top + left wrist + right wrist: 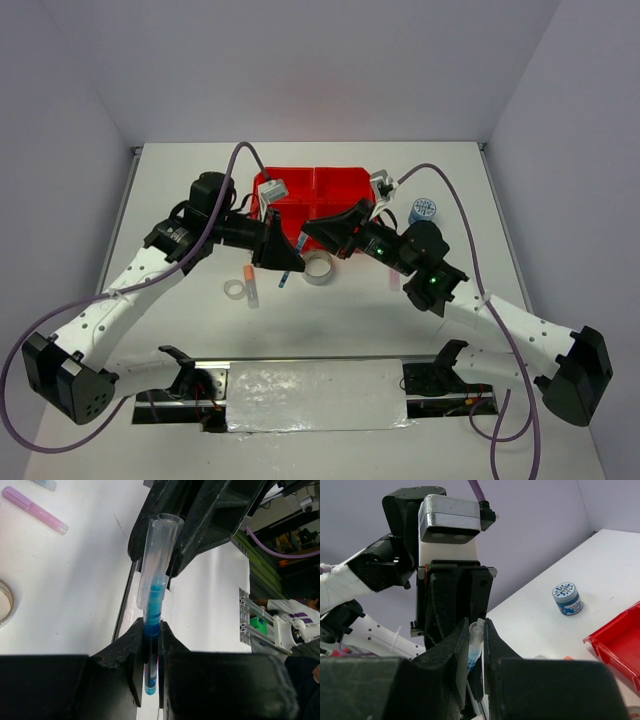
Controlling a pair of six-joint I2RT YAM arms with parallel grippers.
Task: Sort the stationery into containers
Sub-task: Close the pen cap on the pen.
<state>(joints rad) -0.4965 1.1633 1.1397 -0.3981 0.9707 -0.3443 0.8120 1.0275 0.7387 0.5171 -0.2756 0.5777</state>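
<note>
**Blue pen, gripped at both ends**

Clear-capped blue pen point(153, 597): the barrel is pinched in the left gripper point(151, 630), and the cap end is clamped between the narrow jaws of the right gripper point(476, 630). Both arms bend inward, wrists facing, and meet above the table point(180, 185), just in front of the red tray point(335, 185).

The white table point(340, 325) bears a red tray point(340, 175), silvery tape ring point(318, 267), clear tape ring point(235, 289) and blue-patterned jar point(423, 210).
</note>
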